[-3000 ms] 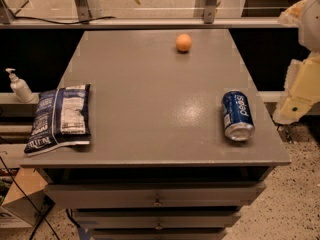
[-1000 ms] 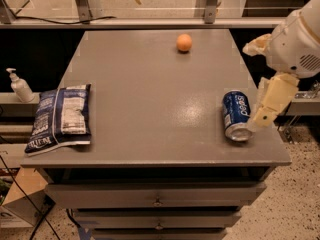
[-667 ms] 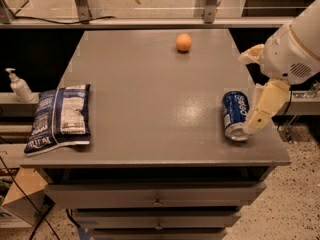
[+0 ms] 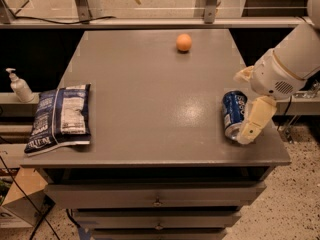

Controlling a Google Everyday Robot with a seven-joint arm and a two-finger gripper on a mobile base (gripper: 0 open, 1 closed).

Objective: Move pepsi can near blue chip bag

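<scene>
The pepsi can (image 4: 233,115) lies on its side near the right front edge of the grey table (image 4: 150,94), silver end toward the front. The blue chip bag (image 4: 61,118) lies flat at the table's left front edge, far from the can. My gripper (image 4: 244,107) is at the can's right side, just inside the table's right edge. It is open: one cream finger (image 4: 253,122) hangs down beside the can's front end, and the other (image 4: 243,74) sticks out above the can's rear end. It holds nothing.
A small orange ball (image 4: 184,42) sits at the table's back centre. A white pump bottle (image 4: 19,86) stands on a shelf left of the table. Drawers (image 4: 157,196) are under the tabletop. A railing runs behind the table.
The arm has come in from the right and lowered, so the gripper now stands right beside the can. The can, the bag and the ball have not moved.
</scene>
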